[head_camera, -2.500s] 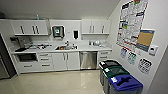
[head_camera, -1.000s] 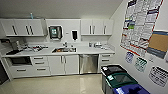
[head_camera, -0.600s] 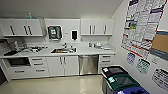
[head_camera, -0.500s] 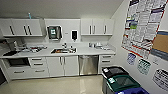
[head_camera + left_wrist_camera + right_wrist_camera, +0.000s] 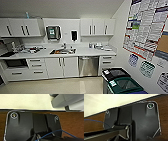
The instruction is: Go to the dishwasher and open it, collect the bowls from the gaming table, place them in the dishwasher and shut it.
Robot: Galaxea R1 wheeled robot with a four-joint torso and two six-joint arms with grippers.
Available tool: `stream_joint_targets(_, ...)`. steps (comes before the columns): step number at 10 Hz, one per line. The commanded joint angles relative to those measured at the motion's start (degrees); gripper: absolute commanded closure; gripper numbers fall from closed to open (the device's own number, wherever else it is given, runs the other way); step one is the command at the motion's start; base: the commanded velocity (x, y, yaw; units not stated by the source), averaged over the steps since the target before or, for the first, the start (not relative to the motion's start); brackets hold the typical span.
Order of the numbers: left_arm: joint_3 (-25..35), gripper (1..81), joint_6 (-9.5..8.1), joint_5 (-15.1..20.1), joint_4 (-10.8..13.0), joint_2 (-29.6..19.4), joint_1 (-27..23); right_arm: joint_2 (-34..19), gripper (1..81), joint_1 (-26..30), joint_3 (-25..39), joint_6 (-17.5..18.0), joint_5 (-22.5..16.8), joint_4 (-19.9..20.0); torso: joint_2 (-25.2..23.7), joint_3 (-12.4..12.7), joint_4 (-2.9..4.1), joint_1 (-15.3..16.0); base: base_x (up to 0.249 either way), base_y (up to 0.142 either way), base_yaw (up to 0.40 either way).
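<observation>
Stainless-steel dishwasher [image 5: 88,65] stands closed under the white surface [image 5: 82,52], at about four o'clock from the sink [image 5: 62,51]. Whether either claw is wide or narrow, I cannot tell.

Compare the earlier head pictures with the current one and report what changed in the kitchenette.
Only the camera moved: the view came slightly closer; the dishwasher sits about where it was in the picture, and the sink slightly further left. Nothing was taken hold of or let go. The dishwasher stays closed, the bins stay by the right wall, and the counter items look unchanged.
</observation>
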Motion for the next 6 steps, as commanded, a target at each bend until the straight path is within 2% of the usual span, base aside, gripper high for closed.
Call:
stream_joint_targets(1,1.0,1.0,0.06,2.1,0.8,-0.5,-3.2,-0.9,1.0,2.9,0.6,0.0,-3.0,-0.4,0.0,0.0,0.00,0.0,0.122,0.071,0.000)
stream_joint_targets(6,1.0,1.0,0.06,2.1,0.8,-0.5,-3.3,-0.9,1.0,2.9,0.6,0.0,-3.0,-0.4,0.0,0.0,0.00,0.0,0.121,0.074,0.000)
